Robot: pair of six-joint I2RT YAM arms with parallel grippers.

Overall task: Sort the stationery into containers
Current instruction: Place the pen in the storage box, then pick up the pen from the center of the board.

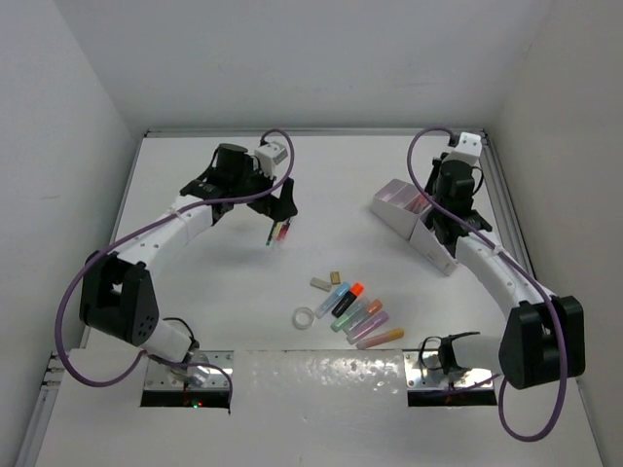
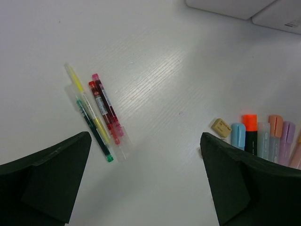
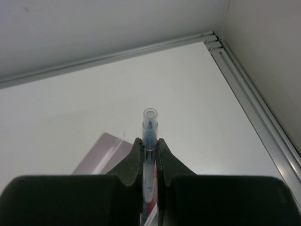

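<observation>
The left gripper (image 2: 146,165) hangs with its jaws spread wide and nothing between them. Just below and ahead of it, four thin pens (image 2: 96,115) lie side by side on the tabletop (image 2: 164,70): yellow, green, red and pink. They look light, stiff and smooth, so likely to roll; a pinch across mid-barrel seems soundest. The red one bears a white label, too small to read. Pastel highlighters (image 2: 265,136) and a beige eraser (image 2: 220,127) lie beside one finger. The right gripper (image 3: 149,148) is clamped on a clear bluish pen (image 3: 150,123), with the lilac organizer (image 3: 101,150) close below it.
</observation>
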